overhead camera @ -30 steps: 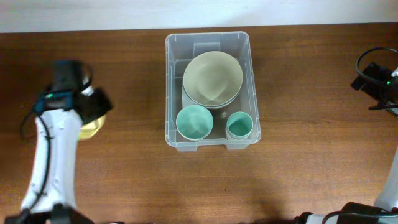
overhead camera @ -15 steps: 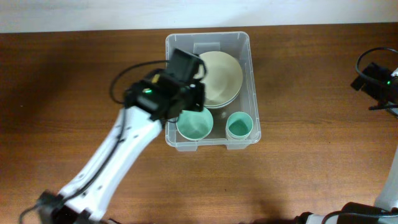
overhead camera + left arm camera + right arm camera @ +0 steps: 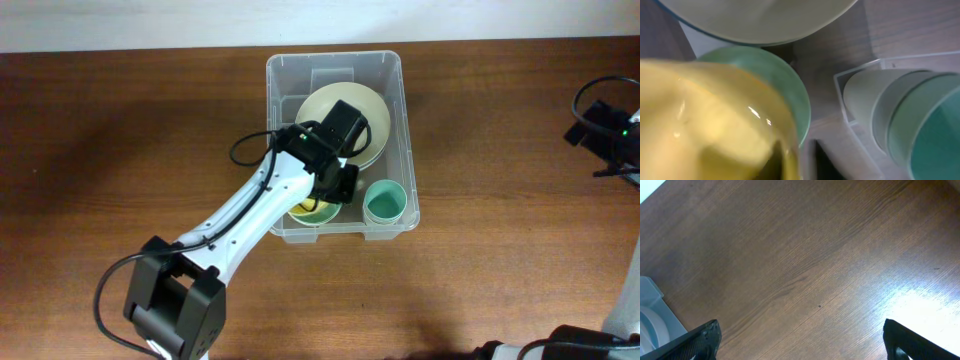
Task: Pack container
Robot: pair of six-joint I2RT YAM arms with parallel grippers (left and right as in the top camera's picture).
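The clear container [image 3: 334, 63] stands at the table's middle back. It holds a large beige bowl [image 3: 372, 112] on a plate, a green cup [image 3: 385, 202] at the front right and a green bowl [image 3: 792, 90] at the front left. My left gripper [image 3: 330, 190] is inside the container over the green bowl, opening to let go of a yellow cup [image 3: 305, 211]. In the left wrist view the yellow cup [image 3: 715, 125] fills the left side, sitting in the green bowl. My right gripper [image 3: 800, 345] is open and empty over bare table at the far right.
The brown wooden table [image 3: 520, 250] surrounds the container. The right arm [image 3: 610, 130] is at the table's right edge. A corner of the container [image 3: 650, 300] shows at the left of the right wrist view.
My left arm swung from the table's left side into the container, carrying the yellow cup, and is now letting it go in the green bowl. The right arm has not moved.
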